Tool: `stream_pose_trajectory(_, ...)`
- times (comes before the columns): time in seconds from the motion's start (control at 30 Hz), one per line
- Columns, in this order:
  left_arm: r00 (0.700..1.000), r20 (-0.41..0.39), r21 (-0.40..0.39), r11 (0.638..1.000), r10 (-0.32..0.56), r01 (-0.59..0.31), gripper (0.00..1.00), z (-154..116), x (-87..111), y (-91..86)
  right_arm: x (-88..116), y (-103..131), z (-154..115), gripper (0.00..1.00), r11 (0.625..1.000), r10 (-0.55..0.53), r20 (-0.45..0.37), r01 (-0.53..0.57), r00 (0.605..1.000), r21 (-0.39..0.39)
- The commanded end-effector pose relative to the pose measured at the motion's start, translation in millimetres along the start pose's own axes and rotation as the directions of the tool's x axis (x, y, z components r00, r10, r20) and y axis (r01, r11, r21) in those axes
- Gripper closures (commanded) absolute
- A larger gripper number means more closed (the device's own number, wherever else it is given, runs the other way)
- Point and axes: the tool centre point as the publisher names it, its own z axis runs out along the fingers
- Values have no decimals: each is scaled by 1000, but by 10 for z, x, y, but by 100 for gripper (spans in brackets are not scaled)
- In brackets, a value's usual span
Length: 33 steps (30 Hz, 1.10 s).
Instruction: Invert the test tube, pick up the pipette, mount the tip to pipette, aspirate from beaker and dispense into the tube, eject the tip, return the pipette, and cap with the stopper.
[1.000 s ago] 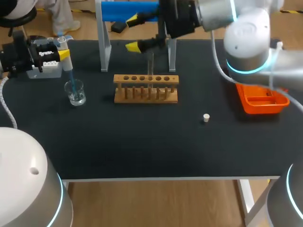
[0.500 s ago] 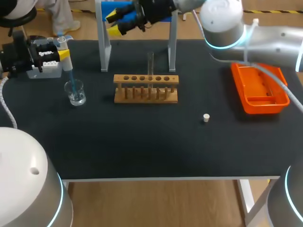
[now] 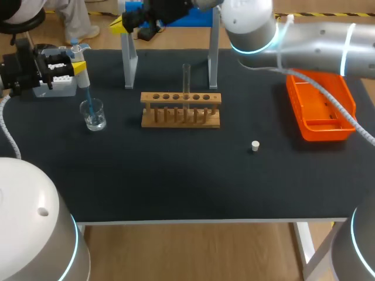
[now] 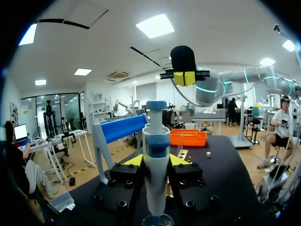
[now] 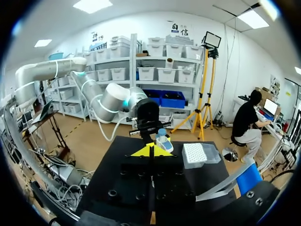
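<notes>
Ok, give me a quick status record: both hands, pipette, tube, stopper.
Left hand: shut on the pipette, over the beaker
Pipette tip: mounted, reaching down into the beaker
Right hand: shut, holding nothing, raised by the blue stand at the table's far edge
Test tube: upright in the wooden rack, uncapped
Stopper: on the table, apart from the rack, toward the orange tray
</notes>
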Motion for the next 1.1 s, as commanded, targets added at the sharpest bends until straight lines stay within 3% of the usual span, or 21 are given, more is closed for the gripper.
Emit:
stream_pose_trajectory(0.03, 1000, 1, 2, 1000, 2, -2, 100, 4, 2, 6, 6, 71, 153, 100, 1000, 8, 18, -9, 1000, 21)
stream_pose_trajectory(0.63, 1000, 1, 2, 1000, 2, -2, 100, 4, 2, 6, 63, 143, 613, 100, 998, 48, 45, -50, 998, 49)
stream_pose_trajectory(1.1, 1000, 1, 2, 1000, 2, -2, 100, 4, 2, 6, -20, 124, 756, 100, 995, 68, 70, -72, 995, 63)
